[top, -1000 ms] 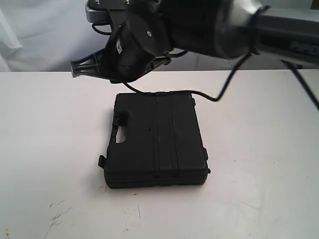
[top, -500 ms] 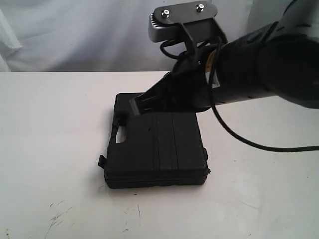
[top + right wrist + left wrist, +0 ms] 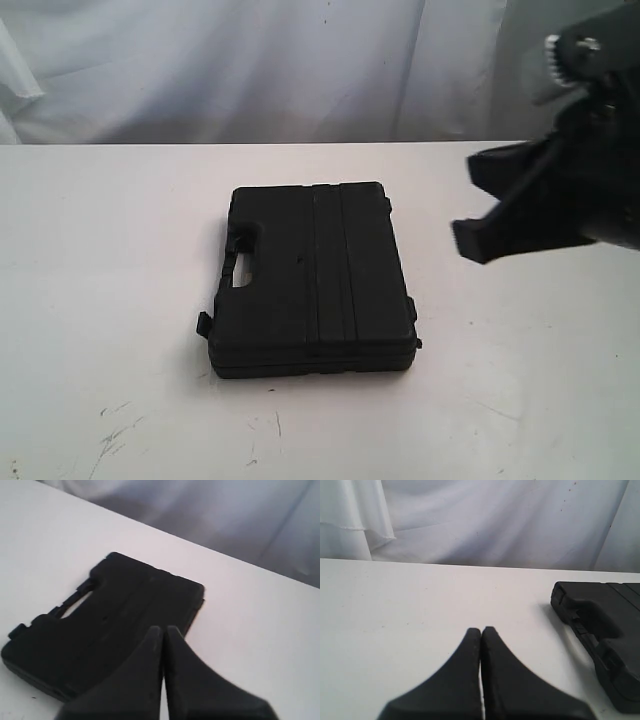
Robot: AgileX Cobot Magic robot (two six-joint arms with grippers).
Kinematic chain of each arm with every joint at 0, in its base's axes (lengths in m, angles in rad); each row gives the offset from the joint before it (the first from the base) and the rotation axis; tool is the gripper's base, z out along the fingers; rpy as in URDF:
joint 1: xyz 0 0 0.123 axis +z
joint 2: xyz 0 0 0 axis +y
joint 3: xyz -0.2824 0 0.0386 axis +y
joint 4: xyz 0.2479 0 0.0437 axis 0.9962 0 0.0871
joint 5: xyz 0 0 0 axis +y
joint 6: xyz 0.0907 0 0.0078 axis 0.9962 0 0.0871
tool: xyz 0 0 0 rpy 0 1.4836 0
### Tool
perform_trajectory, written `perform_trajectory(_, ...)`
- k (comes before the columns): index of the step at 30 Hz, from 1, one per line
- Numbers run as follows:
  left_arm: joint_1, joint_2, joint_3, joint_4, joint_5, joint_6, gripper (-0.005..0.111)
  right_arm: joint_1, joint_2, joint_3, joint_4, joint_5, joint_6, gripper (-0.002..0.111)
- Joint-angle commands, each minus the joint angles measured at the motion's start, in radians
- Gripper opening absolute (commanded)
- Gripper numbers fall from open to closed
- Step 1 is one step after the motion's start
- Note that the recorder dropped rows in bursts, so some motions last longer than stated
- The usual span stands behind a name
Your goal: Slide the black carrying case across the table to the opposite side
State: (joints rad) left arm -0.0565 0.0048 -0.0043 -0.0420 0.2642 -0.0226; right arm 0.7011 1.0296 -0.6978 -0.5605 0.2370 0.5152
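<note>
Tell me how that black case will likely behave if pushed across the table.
The case looks like rigid moulded plastic, so it probably moves as one piece. It lies flat and low on the table, so tipping seems unlikely. Being broad and rectangular, it may turn under an off-centre push.

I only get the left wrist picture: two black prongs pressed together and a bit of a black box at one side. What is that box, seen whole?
Observer: The exterior view shows all of it. It is a flat, rectangular black case with a ribbed lid, lying shut on the white table.
Visitor: Does it have a handle?
Observer: Yes. There is a cut-out handle slot along the case's left edge in the exterior view.
Visitor: Is anything touching it?
Observer: No. The right gripper hangs in the air off the case's right side in the exterior view, apart from it.
</note>
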Motion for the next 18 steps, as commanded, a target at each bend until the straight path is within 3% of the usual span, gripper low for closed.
perform_trajectory(1,-0.001,-0.005,0.004,0.0,0.002,0.001,0.0,-0.145,-0.179,0.141,-0.008,-0.021,0.044,0.0)
perform_trajectory(10,-0.001,-0.005,0.004,0.0,0.002,0.001,0.0,-0.428,-0.592,0.419,0.003,-0.023,0.075,0.0)
perform_trajectory(18,-0.001,-0.005,0.004,0.0,0.002,0.001,0.0,-0.45,-0.816,0.586,0.001,-0.023,0.075,0.0)
